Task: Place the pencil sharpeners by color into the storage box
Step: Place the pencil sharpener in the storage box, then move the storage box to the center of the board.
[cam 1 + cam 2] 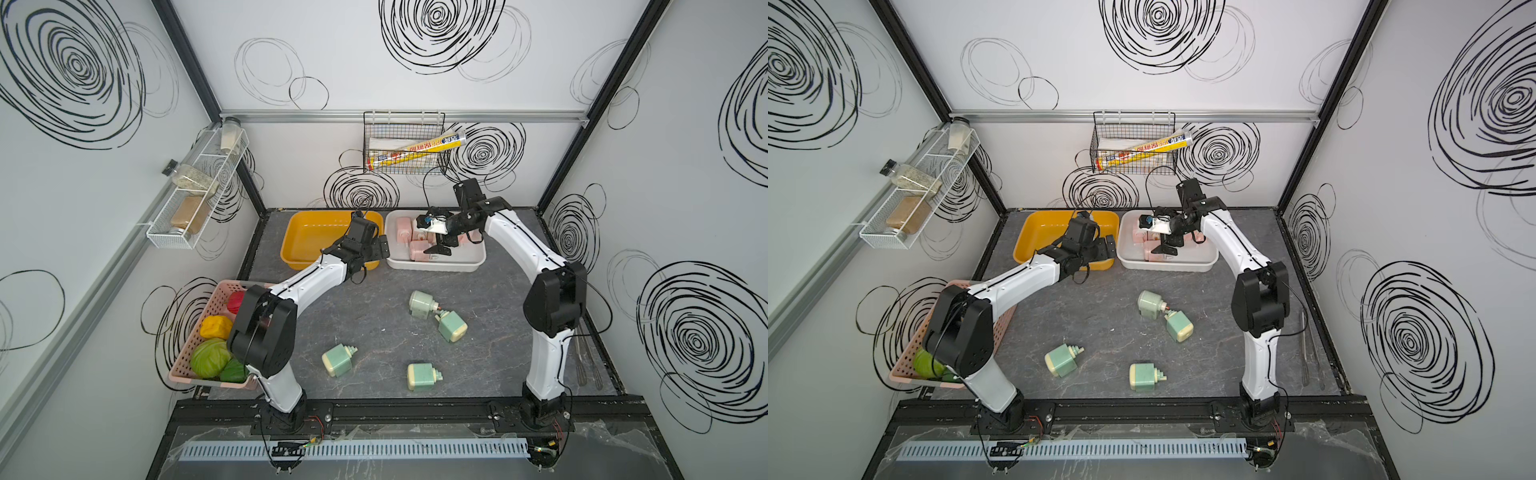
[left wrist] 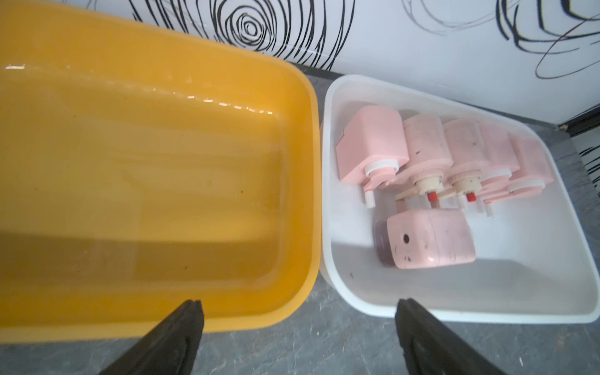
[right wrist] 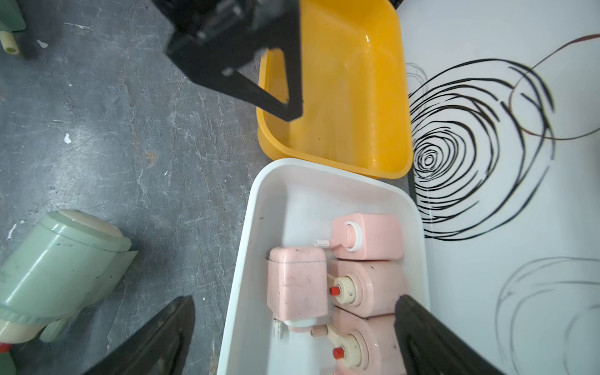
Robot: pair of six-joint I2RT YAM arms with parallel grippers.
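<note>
Well to the left of the white tub point(image 1: 457, 266) a pink basket point(image 1: 208, 316) of toy vegetables sits at the table's edge. The yellow tub point(image 1: 303, 241) stands just beside the white tub's left wall, with nothing in it. The left gripper point(image 1: 376, 249) hovers over the near rims where the two tubs meet, its fingers point(image 2: 181, 321) spread wide with nothing between them. Inside the white tub lie all six pink sharpeners point(image 2: 425, 146): five in a row along the far wall, nozzles toward the near side, and one point(image 2: 431, 240) lying on its side in front of that row. The right gripper point(image 3: 295, 302) hangs above the white tub with its fingers apart. That lone pink sharpener lies below and between them, touched by neither. In front of the white tub, out on the bare table and well apart from both grippers, lie the four green sharpeners. One point(image 1: 338, 360) is off to the left, one point(image 1: 422, 376) nearest the front edge, and two point(image 1: 422, 304) point(image 1: 452, 326) lie nozzle to nozzle closest to the tub. Far to the right of the white tub, metal tongs point(image 1: 586, 361) rest along the table's edge.
</note>
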